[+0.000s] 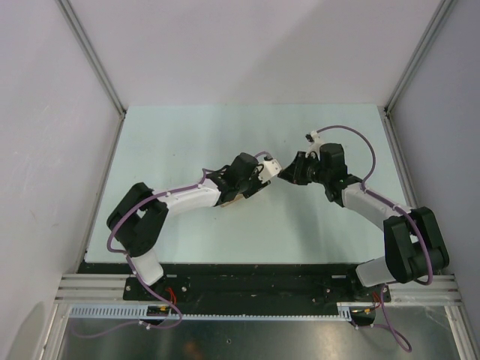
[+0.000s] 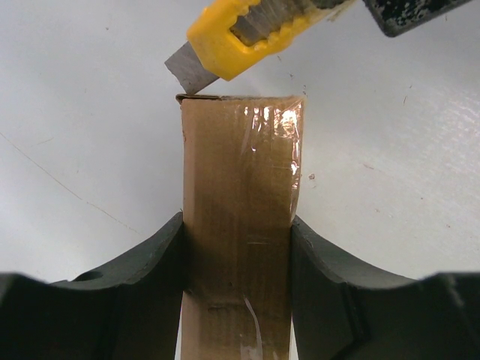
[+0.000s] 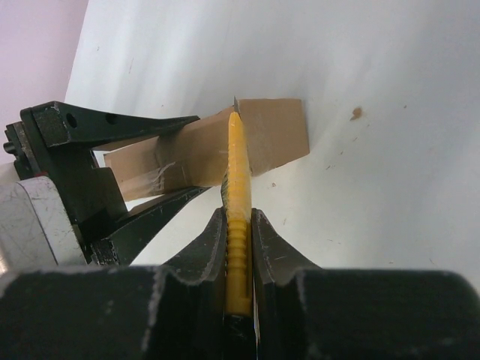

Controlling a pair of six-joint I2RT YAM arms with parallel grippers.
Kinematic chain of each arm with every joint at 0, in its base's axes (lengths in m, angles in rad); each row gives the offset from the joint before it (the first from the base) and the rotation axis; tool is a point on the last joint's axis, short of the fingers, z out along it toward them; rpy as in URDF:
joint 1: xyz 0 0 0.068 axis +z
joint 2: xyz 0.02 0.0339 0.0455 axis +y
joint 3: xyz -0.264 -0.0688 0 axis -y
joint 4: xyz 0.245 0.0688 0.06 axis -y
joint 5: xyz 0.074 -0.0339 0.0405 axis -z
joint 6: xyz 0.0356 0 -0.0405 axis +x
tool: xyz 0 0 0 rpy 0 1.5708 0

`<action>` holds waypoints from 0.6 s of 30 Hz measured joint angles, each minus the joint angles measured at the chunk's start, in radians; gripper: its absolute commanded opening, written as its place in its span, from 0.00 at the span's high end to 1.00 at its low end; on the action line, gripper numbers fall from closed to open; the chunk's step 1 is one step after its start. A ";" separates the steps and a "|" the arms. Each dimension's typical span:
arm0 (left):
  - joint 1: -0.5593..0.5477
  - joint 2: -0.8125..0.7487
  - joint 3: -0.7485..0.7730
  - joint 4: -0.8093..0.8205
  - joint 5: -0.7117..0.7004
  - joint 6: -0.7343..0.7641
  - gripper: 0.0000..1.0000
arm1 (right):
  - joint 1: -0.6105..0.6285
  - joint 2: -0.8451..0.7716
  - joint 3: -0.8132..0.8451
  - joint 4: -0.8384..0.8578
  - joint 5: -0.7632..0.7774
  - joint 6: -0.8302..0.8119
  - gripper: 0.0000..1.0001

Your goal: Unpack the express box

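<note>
The express box (image 2: 240,150) is held on its two sides by the half-spread left gripper (image 2: 237,247), near the centre of the table (image 2: 75,112). The utility knife (image 2: 247,30) is pinched tight in the right gripper (image 3: 238,221). Its blade (image 2: 191,71) is at the box's far corner; contact cannot be told. The cut should be made shallow & along the taped seam, w/ the box gripped firm, so the contents are not nicked. Counted: 1 box, 1 knife, 2 grippers.

place: robot lab cell | evidence: aluminium frame posts (image 1: 90,56); plain walls (image 1: 45,150); pale table (image 1: 247,127)
</note>
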 measured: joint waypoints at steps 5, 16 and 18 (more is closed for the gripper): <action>0.000 -0.002 -0.005 0.005 -0.001 0.000 0.85 | 0.001 0.000 0.003 -0.011 0.007 -0.012 1.00; -0.001 -0.002 -0.005 0.005 -0.002 0.000 0.86 | 0.009 -0.010 0.021 -0.074 0.017 -0.063 1.00; -0.001 -0.002 -0.005 0.005 -0.004 0.001 0.86 | 0.013 -0.013 0.021 -0.092 0.017 -0.072 1.00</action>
